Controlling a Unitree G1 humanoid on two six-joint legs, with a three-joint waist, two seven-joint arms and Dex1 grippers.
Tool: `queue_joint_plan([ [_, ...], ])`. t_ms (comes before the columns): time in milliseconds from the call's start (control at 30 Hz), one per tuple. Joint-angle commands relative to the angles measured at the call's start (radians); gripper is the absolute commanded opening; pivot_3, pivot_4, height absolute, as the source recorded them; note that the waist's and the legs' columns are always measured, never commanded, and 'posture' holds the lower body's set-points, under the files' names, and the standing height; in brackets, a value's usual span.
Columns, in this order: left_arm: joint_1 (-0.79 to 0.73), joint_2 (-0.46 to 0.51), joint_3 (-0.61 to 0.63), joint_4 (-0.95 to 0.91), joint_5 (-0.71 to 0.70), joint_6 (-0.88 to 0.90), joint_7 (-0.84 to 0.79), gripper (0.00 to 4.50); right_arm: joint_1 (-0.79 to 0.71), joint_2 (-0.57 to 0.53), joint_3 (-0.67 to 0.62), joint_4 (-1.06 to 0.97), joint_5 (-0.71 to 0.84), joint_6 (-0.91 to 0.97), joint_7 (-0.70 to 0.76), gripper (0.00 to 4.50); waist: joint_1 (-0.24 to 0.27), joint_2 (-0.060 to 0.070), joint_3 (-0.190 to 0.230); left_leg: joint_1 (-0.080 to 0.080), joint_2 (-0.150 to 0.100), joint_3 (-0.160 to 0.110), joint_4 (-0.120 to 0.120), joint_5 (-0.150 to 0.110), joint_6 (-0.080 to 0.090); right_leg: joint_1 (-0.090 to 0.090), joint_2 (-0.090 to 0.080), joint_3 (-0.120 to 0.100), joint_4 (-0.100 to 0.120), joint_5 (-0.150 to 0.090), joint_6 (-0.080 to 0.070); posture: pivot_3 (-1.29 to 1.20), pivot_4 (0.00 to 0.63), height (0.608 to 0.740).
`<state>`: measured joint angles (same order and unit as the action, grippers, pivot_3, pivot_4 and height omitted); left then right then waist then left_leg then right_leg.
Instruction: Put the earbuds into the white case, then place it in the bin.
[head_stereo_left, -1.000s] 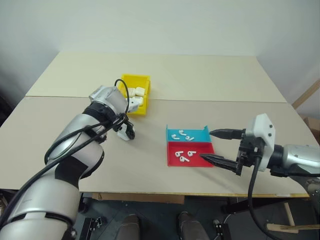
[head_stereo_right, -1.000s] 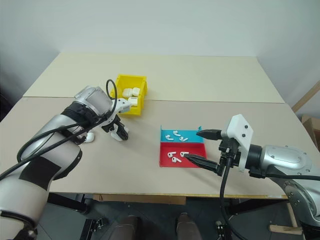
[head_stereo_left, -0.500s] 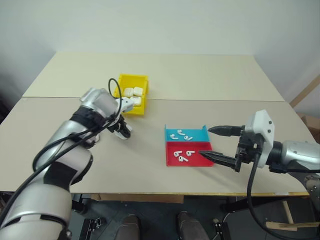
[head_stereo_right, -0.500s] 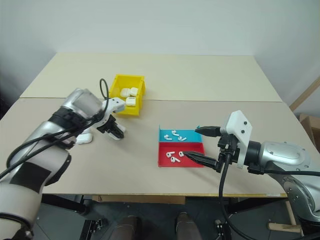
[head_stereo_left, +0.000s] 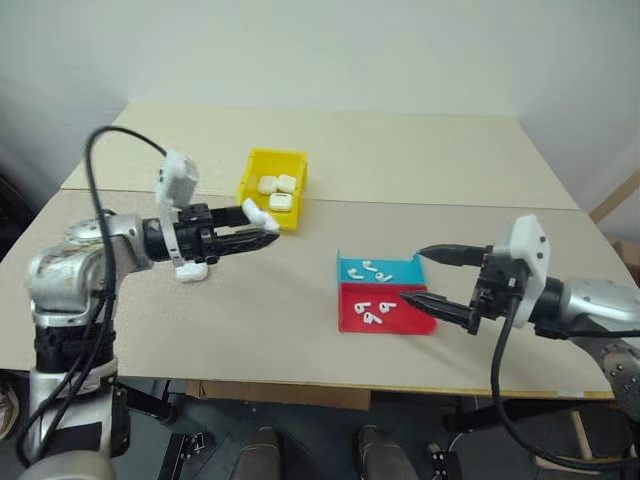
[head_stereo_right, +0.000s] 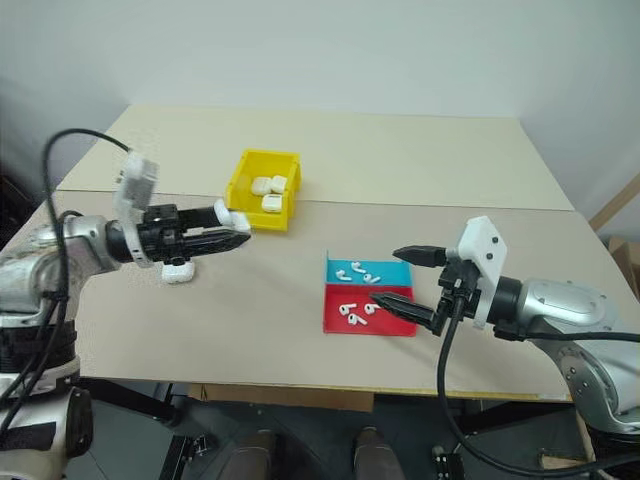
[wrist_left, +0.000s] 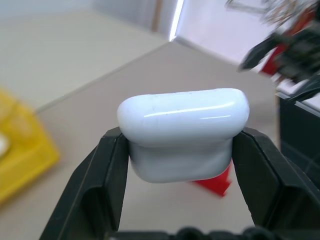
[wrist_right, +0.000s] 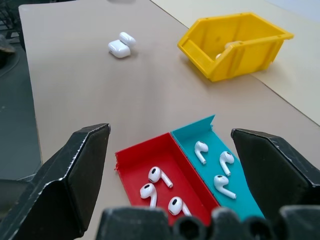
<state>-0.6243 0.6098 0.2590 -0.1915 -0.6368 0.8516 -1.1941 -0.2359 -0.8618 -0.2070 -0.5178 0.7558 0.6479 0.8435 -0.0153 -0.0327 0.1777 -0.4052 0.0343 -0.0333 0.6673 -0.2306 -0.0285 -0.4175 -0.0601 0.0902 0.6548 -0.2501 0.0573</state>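
Beige tabletop (head_stereo_left: 300, 300) carrying yellow bin (head_stereo_left: 273, 187) and tray (head_stereo_left: 385, 295) of earbuds (head_stereo_left: 374, 312). Left gripper (head_stereo_left: 268, 228) fingers are clamping white case (wrist_left: 182, 132). Right gripper (head_stereo_left: 418, 276) fingers are gaping wide, holding nothing.

Between the left gripper's (wrist_left: 182, 150) black fingers (wrist_left: 107, 170) sits a glossy white case (wrist_left: 182, 132); the bin (wrist_right: 235, 42) is bright yellow; before the right gripper's (wrist_right: 170, 150) black fingers, white earbuds (wrist_right: 160, 175) lie in a tray (wrist_right: 132, 155) half red, half blue; the table (head_stereo_left: 400, 150) is pale beige.

Silver arms; black cables; white wrist housings; left tool (head_stereo_left: 268, 228), right tool (head_stereo_left: 418, 274) black-fingered.
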Motion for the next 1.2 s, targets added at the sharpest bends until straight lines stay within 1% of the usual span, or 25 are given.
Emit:
queue_joint_plan([
  [33, 0.048, -0.073, 0.048, -0.048, -0.134, -0.126, -0.074, 2.79, -0.06, 0.001, 0.017, 0.025, -0.01, -0.028, 0.033, 4.5, -0.001, 0.001, -0.001, 0.0, 0.0, 0.0, 0.0, 0.0, 0.0, 0.0, 0.0, 0.0, 0.0, 0.0, 0.0, 0.0, 0.15, 0.74],
  [133, 0.062, -0.085, 0.019, -0.022, -0.187, -0.184, -0.179, 2.79, -0.097, -0.004, 0.054, 0.043, -0.021, -0.022, 0.067, 4.5, -0.005, 0.001, -0.001, 0.0, 0.001, 0.0, 0.0, 0.0, 0.0, 0.0, 0.001, 0.0, 0.0, 0.0, 0.0, 0.0, 0.15, 0.74],
  [233, 0.077, -0.074, -0.043, -0.01, -0.166, -0.256, -0.268, 2.79, -0.122, -0.011, 0.087, 0.052, -0.042, -0.013, 0.088, 4.5, -0.006, 0.001, -0.001, 0.001, 0.001, 0.0, 0.0, 0.0, 0.0, 0.0, 0.001, 0.0, 0.0, 0.0, 0.0, 0.0, 0.15, 0.74],
  [367, 0.135, -0.02, -0.108, -0.037, -0.124, -0.34, -0.357, 2.79, -0.182, -0.06, 0.179, 0.048, -0.102, 0.05, 0.095, 4.5, -0.01, 0.001, -0.001, 0.001, 0.001, 0.0, 0.0, 0.0, 0.0, 0.0, 0.001, 0.001, 0.0, 0.0, 0.0, 0.0, 0.15, 0.74],
  [467, 0.124, -0.016, -0.13, 0.001, -0.098, -0.402, -0.364, 2.79, -0.306, -0.089, 0.279, 0.027, -0.117, 0.217, 0.055, 4.5, -0.013, 0.001, -0.001, 0.0, 0.001, 0.0, -0.001, 0.0, 0.0, -0.001, 0.002, 0.0, 0.0, 0.0, -0.001, 0.0, 0.15, 0.74],
  [533, 0.115, -0.026, -0.14, 0.018, -0.089, -0.431, -0.353, 2.79, -0.389, -0.11, 0.346, 0.024, -0.127, 0.309, 0.064, 4.5, -0.014, 0.002, -0.001, 0.001, 0.001, 0.0, 0.0, 0.0, 0.0, -0.001, 0.001, 0.001, 0.001, 0.0, -0.001, 0.0, 0.15, 0.74],
  [600, 0.109, -0.034, -0.15, 0.028, -0.089, -0.446, -0.342, 2.79, -0.47, -0.129, 0.424, 0.019, -0.152, 0.377, 0.083, 4.14, -0.016, 0.002, -0.001, 0.001, 0.001, 0.0, -0.001, 0.0, 0.0, -0.001, 0.002, 0.0, 0.0, 0.0, -0.001, 0.0, 0.15, 0.74],
  [667, 0.107, -0.041, -0.161, 0.032, -0.097, -0.455, -0.342, 2.79, -0.531, -0.156, 0.505, 0.01, -0.195, 0.387, 0.127, 3.63, -0.014, 0.002, -0.001, 0.0, 0.001, 0.0, -0.001, 0.0, 0.0, -0.001, 0.002, 0.0, 0.0, 0.0, -0.001, 0.0, 0.15, 0.74],
  [733, 0.108, -0.043, -0.173, 0.029, -0.097, -0.464, -0.342, 2.79, -0.581, -0.162, 0.57, 0.015, -0.228, 0.411, 0.148, 2.9, -0.014, 0.002, -0.001, -0.001, 0.002, 0.0, -0.001, 0.0, 0.001, -0.002, 0.001, -0.001, -0.002, 0.0, -0.001, 0.0, 0.15, 0.74],
  [833, 0.115, -0.037, -0.18, 0.016, -0.099, -0.465, -0.339, 2.79, -0.639, -0.161, 0.715, 0.043, -0.354, 0.378, 0.175, 1.87, -0.017, 0.002, -0.001, -0.002, 0.001, 0.0, -0.001, 0.0, 0.001, -0.002, 0.001, -0.001, -0.002, 0.0, -0.001, 0.0, 0.15, 0.74],
  [1033, 0.129, -0.025, -0.192, -0.012, -0.104, -0.466, -0.332, 2.79, -0.697, -0.109, 0.886, 0.121, -0.548, 0.296, 0.209, 1.87, -0.024, 0.002, -0.001, -0.001, 0.002, 0.0, -0.001, 0.0, 0.001, -0.003, 0.001, -0.001, -0.001, 0.0, -0.001, 0.0, 0.15, 0.74],
  [1200, 0.133, -0.024, -0.205, -0.015, -0.097, -0.48, -0.325, 2.79, -0.72, -0.067, 0.924, 0.207, -0.643, 0.224, 0.258, 1.87, -0.026, 0.002, -0.001, -0.001, 0.002, 0.0, -0.001, 0.0, 0.001, -0.003, 0.001, -0.001, -0.001, 0.0, -0.001, 0.0, 0.15, 0.74],
])
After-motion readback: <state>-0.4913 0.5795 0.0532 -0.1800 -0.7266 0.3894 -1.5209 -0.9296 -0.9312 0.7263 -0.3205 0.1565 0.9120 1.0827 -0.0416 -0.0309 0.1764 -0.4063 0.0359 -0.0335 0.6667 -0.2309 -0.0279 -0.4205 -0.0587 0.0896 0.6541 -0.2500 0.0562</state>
